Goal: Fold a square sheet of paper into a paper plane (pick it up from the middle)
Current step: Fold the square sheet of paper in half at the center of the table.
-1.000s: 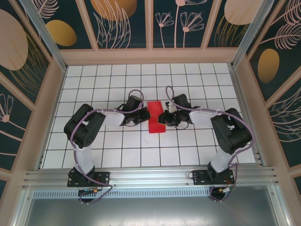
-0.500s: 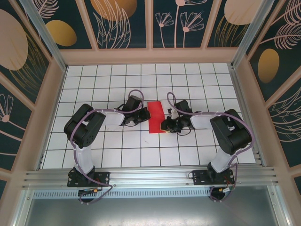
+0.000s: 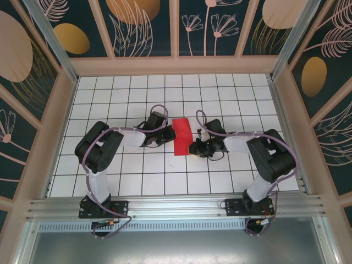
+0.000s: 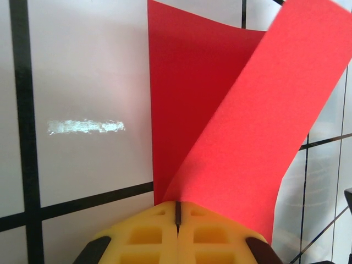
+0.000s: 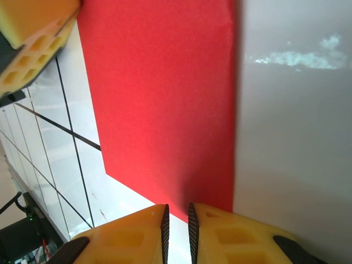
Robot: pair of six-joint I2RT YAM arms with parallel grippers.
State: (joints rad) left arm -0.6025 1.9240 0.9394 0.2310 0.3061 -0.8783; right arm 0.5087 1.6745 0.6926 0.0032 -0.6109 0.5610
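The paper (image 3: 182, 136) is plain bright red. The table (image 3: 121, 93) is white, ruled with black grid lines. The fingers (image 4: 118, 242) are yellow (waffle-pocketed). The walls (image 3: 146, 38) are dark teal, patterned with gold discs, pale leaves and flowers.

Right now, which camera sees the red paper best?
The top external view: there the whole red paper shows, folded on the table. The left wrist view gives a lifted flap up close; the right wrist view, a flat stretch with one corner.
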